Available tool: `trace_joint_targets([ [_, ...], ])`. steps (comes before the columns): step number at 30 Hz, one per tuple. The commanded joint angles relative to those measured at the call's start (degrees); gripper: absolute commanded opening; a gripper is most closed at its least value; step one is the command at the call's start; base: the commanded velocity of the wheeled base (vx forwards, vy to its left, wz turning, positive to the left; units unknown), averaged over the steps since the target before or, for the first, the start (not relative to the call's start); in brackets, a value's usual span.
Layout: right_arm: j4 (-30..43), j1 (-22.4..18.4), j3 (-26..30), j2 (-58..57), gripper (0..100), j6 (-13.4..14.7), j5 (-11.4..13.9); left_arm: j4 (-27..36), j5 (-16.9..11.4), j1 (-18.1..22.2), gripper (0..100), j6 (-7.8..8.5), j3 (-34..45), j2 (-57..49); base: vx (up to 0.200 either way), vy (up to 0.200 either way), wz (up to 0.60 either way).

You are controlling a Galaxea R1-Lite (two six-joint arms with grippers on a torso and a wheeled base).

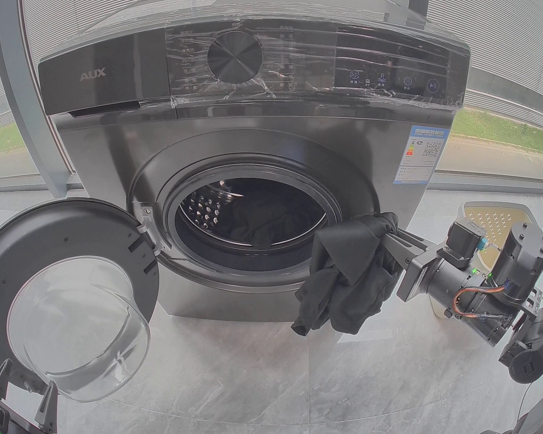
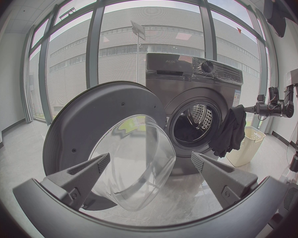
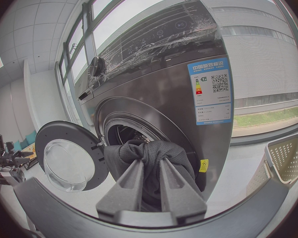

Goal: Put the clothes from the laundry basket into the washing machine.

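Just right of washing machine (image 1: pixel 253 91) mouth, pinching black garment (image 1: pixel 350 278) in right gripper (image 3: pixel 150 162), with left gripper (image 2: pixel 149 156) wide; risks dangling folds catching lip, falling.

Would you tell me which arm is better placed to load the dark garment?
Right. The right gripper holds the dark garment beside the drum opening; the left gripper is open, low by the door.

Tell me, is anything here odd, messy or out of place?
Mostly the clear plastic film: it is wrinkled and stretched over the washing machine's control panel, as if never unwrapped. Also, a black garment dangles from the right pincer beside the drum opening, not inside. Nothing looks spilled or broken.
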Motion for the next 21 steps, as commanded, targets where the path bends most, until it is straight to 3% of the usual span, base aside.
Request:
trace_joint_targets([
  [1, 0.0, 0.1, 0.0, 0.1, 0, 0.0, 0.0, 0.0, 0.0, 0.0, 100, -0.04, 0.9, -1.0, 0.0, 0.0, 0.0],
  [19, 0.0, 0.2, 0.0, 0.0, 0, -0.1, 0.0, 0.0, 0.0, 0.0, 100, -0.04, 0.9, -1.0, 0.0, 0.0, 0.0],
  [21, 0.0, 0.2, 0.0, 0.0, 0, -0.1, 0.0, 0.0, 0.0, 0.0, 100, -0.13, 0.9, -1.0, 0.0, 0.2, 0.0],
])
